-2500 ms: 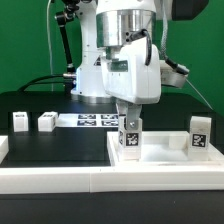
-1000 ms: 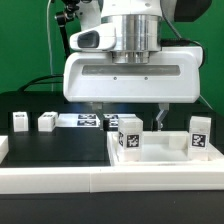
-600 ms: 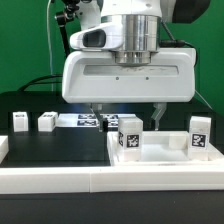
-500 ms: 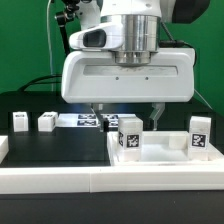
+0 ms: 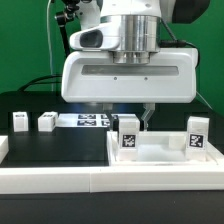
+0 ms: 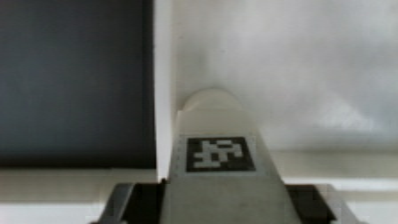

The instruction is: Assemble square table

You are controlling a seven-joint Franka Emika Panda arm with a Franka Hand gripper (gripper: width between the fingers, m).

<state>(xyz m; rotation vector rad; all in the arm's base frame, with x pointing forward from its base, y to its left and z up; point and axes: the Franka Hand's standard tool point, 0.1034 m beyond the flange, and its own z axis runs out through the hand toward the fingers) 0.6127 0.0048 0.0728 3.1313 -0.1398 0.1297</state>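
Note:
The white tabletop (image 5: 165,158) lies at the exterior view's right. On its near-left corner stands a white tagged leg (image 5: 128,138). My gripper (image 5: 129,122) hangs straight over that leg, and its jaws press against the leg's two sides. In the wrist view the leg (image 6: 219,130) runs up between my dark fingers (image 6: 139,202), which touch it on both sides, with the tabletop (image 6: 320,80) behind it. A second leg (image 5: 198,135) stands on the tabletop's right side. Two more legs (image 5: 19,121) (image 5: 46,121) lie on the black table at the left.
The marker board (image 5: 88,120) lies flat behind the legs in the middle. A long low white border wall (image 5: 60,181) runs along the front. Black table surface (image 5: 60,145) lies between the left legs and the tabletop.
My jaws have come in from wide open and now touch the leg's sides. The leg and the tabletop have barely moved.

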